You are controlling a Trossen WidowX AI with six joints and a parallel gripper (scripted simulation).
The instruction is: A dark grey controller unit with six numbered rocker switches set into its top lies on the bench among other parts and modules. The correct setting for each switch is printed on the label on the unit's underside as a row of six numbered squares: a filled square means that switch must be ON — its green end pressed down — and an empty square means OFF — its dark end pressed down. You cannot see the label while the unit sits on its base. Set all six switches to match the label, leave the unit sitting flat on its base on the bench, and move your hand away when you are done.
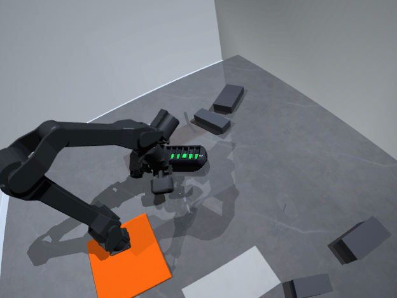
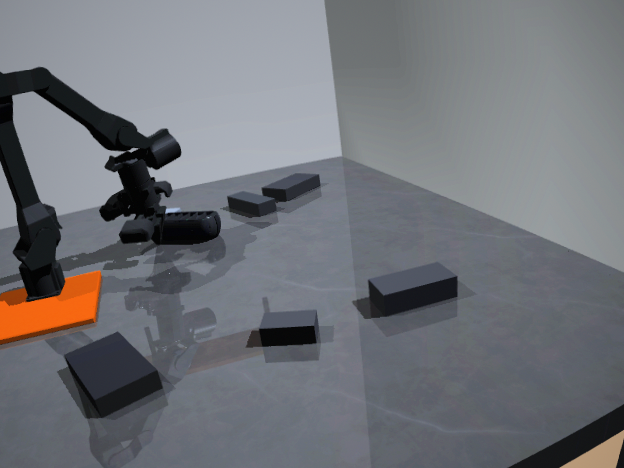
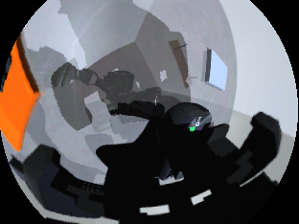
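The dark controller unit [image 1: 189,165] [image 2: 191,232] [image 3: 182,114] sits with its switch side up on the bench. In the top view several switches show green ends in a row; the one near the middle looks broader. I cannot tell every setting. The left end of the unit and any switch there are hidden behind the gripper. The label on the underside is out of sight. My gripper [image 1: 167,169] [image 2: 158,235] [image 3: 154,118] points down, its fingers apart, holding the left end of the unit.
Two dark blocks [image 1: 228,97] [image 1: 212,120] lie behind the unit. More dark blocks [image 2: 413,287] [image 2: 288,327] [image 2: 113,372] lie toward the front. The arm stands on an orange plate [image 1: 137,269]. A white flat panel [image 1: 233,276] is at the front. A pale blue piece [image 3: 218,70] lies beyond the unit.
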